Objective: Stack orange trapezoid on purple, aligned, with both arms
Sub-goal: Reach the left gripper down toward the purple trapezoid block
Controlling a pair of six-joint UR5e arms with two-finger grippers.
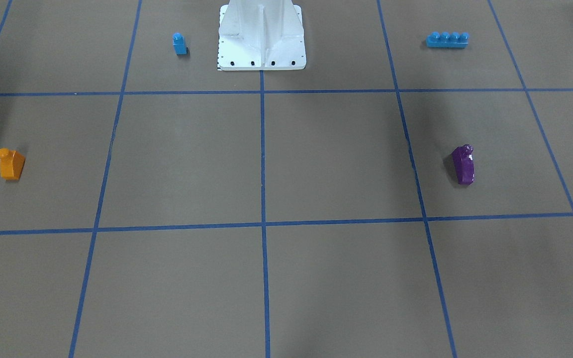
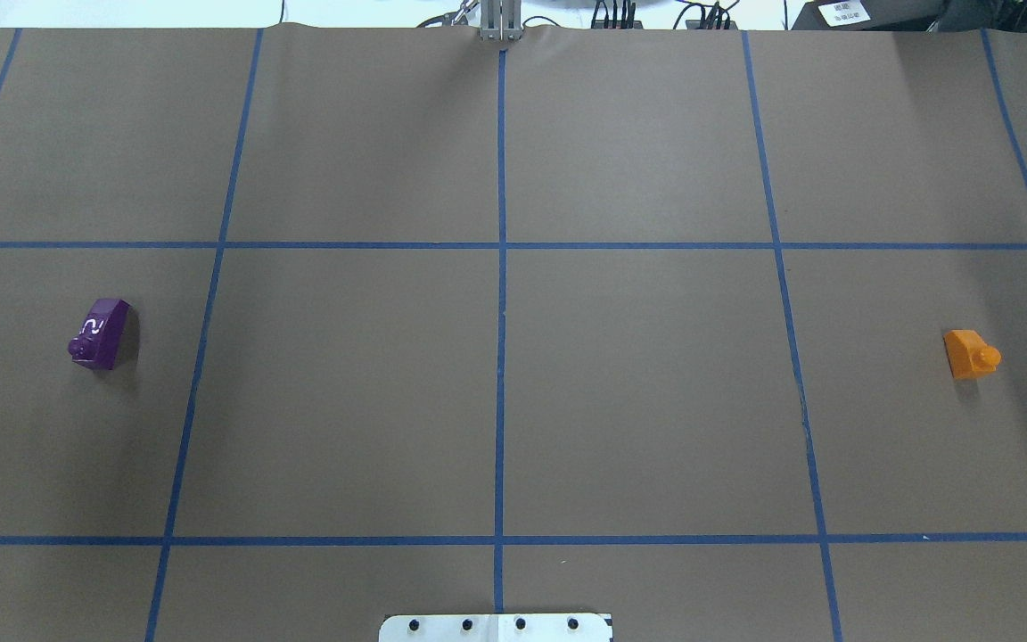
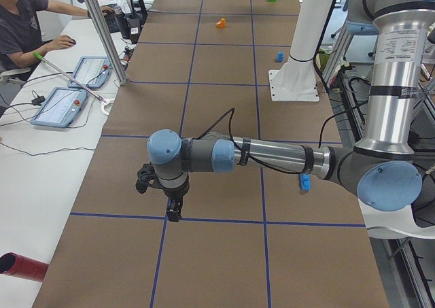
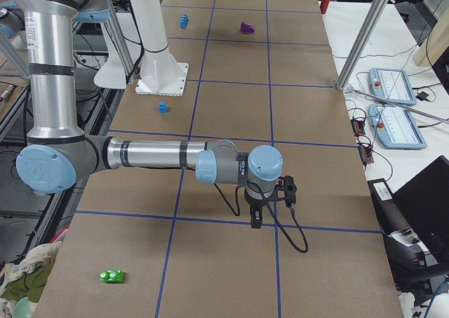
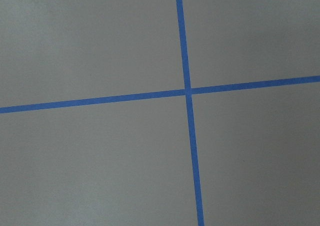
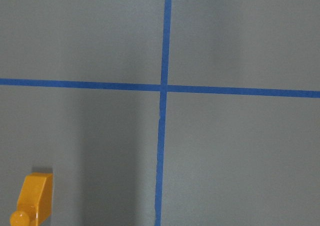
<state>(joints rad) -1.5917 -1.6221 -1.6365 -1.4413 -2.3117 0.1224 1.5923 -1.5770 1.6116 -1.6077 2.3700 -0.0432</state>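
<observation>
Purple (image 2: 102,334) lies lengthwise, stud end toward robot base (image 2: 496,628); left tool (image 3: 174,213), right tool (image 4: 256,220): can't tell grip.

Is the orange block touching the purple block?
Apart. The overhead view shows the orange block far right, the purple block far left, table between.

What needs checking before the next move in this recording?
1. Nothing touches orange: ok.
2. Nothing touches purple: ok.
3. On the robot's right lies orange, on its left purple: ok.
4. Right wrist view shows orange: ok, in the lower left corner.
5. Left wrist view shows purple: not ok, only tape lines.
6. Both open, left gripper and right gripper: cannot tell.
</observation>
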